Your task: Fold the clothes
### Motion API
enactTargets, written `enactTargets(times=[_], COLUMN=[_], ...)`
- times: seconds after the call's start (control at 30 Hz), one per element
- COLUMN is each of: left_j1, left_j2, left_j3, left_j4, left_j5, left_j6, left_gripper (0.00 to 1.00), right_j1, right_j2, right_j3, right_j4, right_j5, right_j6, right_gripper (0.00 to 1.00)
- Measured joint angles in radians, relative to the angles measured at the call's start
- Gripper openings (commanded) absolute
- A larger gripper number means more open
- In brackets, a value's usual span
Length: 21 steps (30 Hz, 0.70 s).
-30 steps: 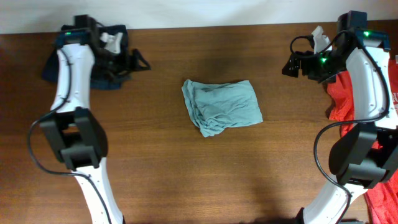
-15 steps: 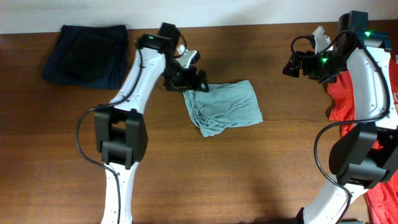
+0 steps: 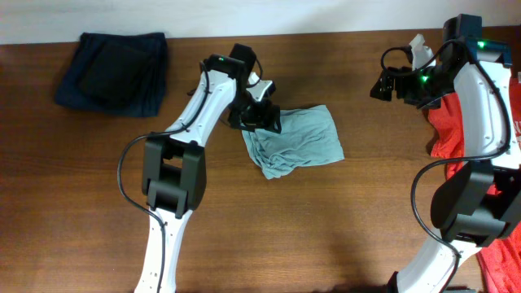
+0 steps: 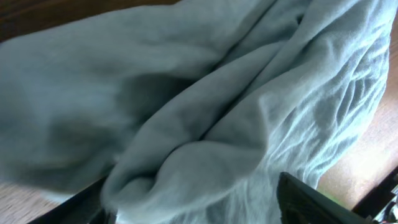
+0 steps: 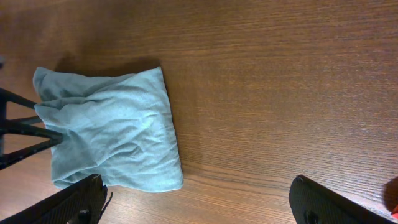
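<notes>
The pale grey-teal T-shirt (image 3: 299, 140) lies folded small and rumpled at the table's middle. My left gripper (image 3: 259, 120) is down on its top-left corner. In the left wrist view the cloth (image 4: 205, 106) fills the frame, and a bunched fold lies between the widely spread fingers of the left gripper (image 4: 196, 208), which is closing. My right gripper (image 3: 383, 85) hovers open at the far right over bare wood, well away from the teal shirt (image 5: 112, 134). The red T-shirt (image 3: 456, 122) lies at the right edge, partly under the right arm.
A dark navy garment (image 3: 114, 72) lies folded at the far left corner. The wooden table (image 3: 342, 236) is bare in front of the teal shirt. The right arm's base stands at the front right, the left arm's base at the front left.
My left arm swung from the navy garment at the far left across to the teal shirt's top-left corner and came down onto the cloth. The right arm has not moved.
</notes>
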Motion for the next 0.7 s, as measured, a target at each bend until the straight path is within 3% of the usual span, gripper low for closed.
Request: enactTargets(times=[0.13,0.2,0.3,0.33,0.57,0.7], left_j1=[-0.015,-0.018,-0.018,-0.017,-0.016,-0.016], left_j2=[0.010,0.011,0.011,0.011,0.014,0.015], left_j3=[0.000,0.000,0.000,0.000,0.053,0.183], left_j4=[0.019,0.025,0.036,0.037,0.016,-0.042], left_j5=[-0.010,-0.023,-0.036,-0.038,-0.057,-0.157], left_j6=[-0.003,-0.011,-0.024,-0.028,-0.034,-0.060], left_gripper=[0.72,0.62,0.12,0.04,0.02,0.02], right_j1=[0.000,0.000,0.000,0.000,0.000,0.000], right_j2=[0.000,0.000,0.000,0.000,0.000,0.000], right_j3=[0.000,0.000,0.000,0.000,0.000,0.000], right_j4=[0.000,0.000,0.000,0.000,0.000,0.000], right_j5=[0.000,0.000,0.000,0.000,0.000,0.000], right_j6=[0.000,0.000,0.000,0.000,0.001,0.000], right_gripper=[0.99,0.98,0.99,0.99,0.99,0.99])
